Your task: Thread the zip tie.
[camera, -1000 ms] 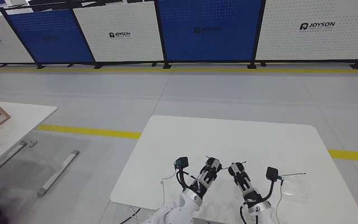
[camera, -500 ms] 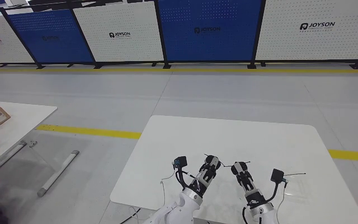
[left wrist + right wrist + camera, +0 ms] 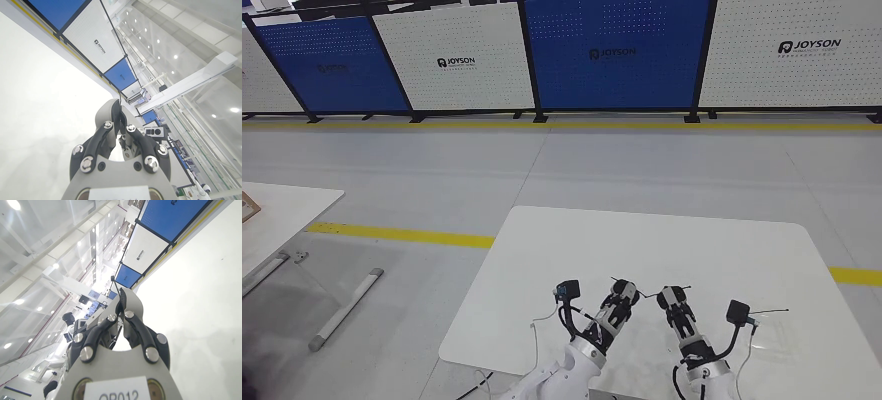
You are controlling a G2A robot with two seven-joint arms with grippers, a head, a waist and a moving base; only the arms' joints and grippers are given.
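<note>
The zip tie is a thin black strap, and each gripper holds one end of it. In the left wrist view my left gripper (image 3: 119,107) is shut on the strap, and a short plain tail (image 3: 119,96) sticks out past its fingertips. In the right wrist view my right gripper (image 3: 121,294) is shut on the other end, whose small square head (image 3: 112,277) juts out beyond the pads. From above, the left gripper (image 3: 622,292) and right gripper (image 3: 673,296) sit side by side, a small gap apart, well above the front of the white table (image 3: 642,240).
A second thin black strap (image 3: 768,312) lies on the table near the right arm. A thin white cable (image 3: 542,318) trails by the left arm. The table's front edge is close behind both grippers. Blue and white panels (image 3: 612,55) stand far beyond.
The right arm has shifted slightly to the right. The left gripper is almost where it was. Both stay shut on the zip tie.
</note>
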